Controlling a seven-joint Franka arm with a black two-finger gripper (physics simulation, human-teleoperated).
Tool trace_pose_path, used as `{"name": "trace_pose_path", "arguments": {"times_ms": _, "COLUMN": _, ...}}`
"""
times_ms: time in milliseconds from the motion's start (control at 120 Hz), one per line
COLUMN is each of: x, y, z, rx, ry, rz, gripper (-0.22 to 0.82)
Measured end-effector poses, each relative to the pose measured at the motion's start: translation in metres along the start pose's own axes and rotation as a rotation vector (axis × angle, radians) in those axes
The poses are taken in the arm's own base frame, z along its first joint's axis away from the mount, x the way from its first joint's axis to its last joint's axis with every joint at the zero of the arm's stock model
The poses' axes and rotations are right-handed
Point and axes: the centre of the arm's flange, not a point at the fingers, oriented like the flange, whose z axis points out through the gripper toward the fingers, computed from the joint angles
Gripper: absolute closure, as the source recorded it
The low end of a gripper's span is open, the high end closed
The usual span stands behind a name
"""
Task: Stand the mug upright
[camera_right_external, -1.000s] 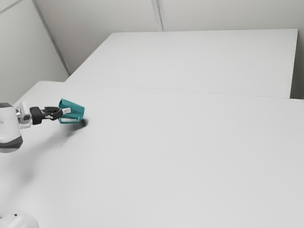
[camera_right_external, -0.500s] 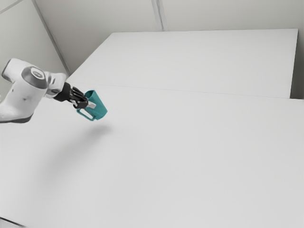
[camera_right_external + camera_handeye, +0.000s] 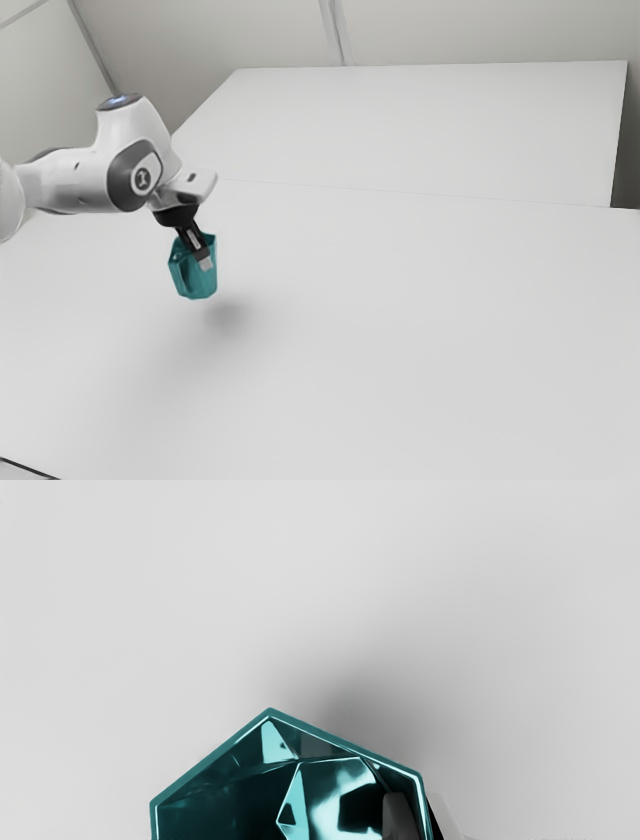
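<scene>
Exterior view: the teal mug [image 3: 188, 282] is held nearly upright above a white table [image 3: 420, 340] by the gripper [image 3: 205, 260]; a pale surface [image 3: 430, 130] lies beyond. Wrist view: its side is pinched between nearly closed fingers [image 3: 398, 817] (one inside, one outside).

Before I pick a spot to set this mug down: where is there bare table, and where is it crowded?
Bare tabletop runs from the mug to the exterior view's right edge, bordered on the far side by the seam. The crowded part is the exterior view's left, where the arm reaches in over the table.
</scene>
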Motion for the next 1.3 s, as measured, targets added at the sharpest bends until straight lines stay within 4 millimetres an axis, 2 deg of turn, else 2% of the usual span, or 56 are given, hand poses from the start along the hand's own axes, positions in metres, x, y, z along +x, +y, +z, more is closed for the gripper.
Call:
{"name": "trace_pose_path", "arguments": {"times_ms": 158, "x": 0.011, "y": -0.003, "z": 0.016, "rx": 0.056, "ry": -0.041, "rz": -0.130, "gripper": 0.78}}
{"name": "trace_pose_path", "arguments": {"times_ms": 267, "x": 0.021, "y": -0.008, "z": 0.019, "rx": 0.107, "ry": -0.026, "rz": -0.203, "gripper": 0.78}}
{"name": "trace_pose_path", "arguments": {"times_ms": 367, "x": 0.032, "y": -0.022, "z": 0.016, "rx": 0.152, "ry": -0.002, "rz": -0.266, "gripper": 0.79}}
{"name": "trace_pose_path", "arguments": {"times_ms": 492, "x": 0.036, "y": -0.036, "z": 0.024, "rx": 0.175, "ry": 0.024, "rz": -0.352, "gripper": 0.79}}
{"name": "trace_pose_path", "arguments": {"times_ms": 733, "x": 0.078, "y": -0.017, "z": 0.034, "rx": 0.169, "ry": 0.083, "rz": -0.449, "gripper": 0.79}}
{"name": "trace_pose_path", "arguments": {"times_ms": 925, "x": 0.090, "y": -0.005, "z": 0.043, "rx": 0.155, "ry": 0.092, "rz": -0.536, "gripper": 0.78}}
{"name": "trace_pose_path", "arguments": {"times_ms": 1175, "x": 0.100, "y": -0.002, "z": 0.056, "rx": 0.138, "ry": 0.090, "rz": -0.627, "gripper": 0.78}}
{"name": "trace_pose_path", "arguments": {"times_ms": 1300, "x": 0.105, "y": 0.001, "z": 0.055, "rx": 0.132, "ry": 0.095, "rz": -0.655, "gripper": 0.67}}
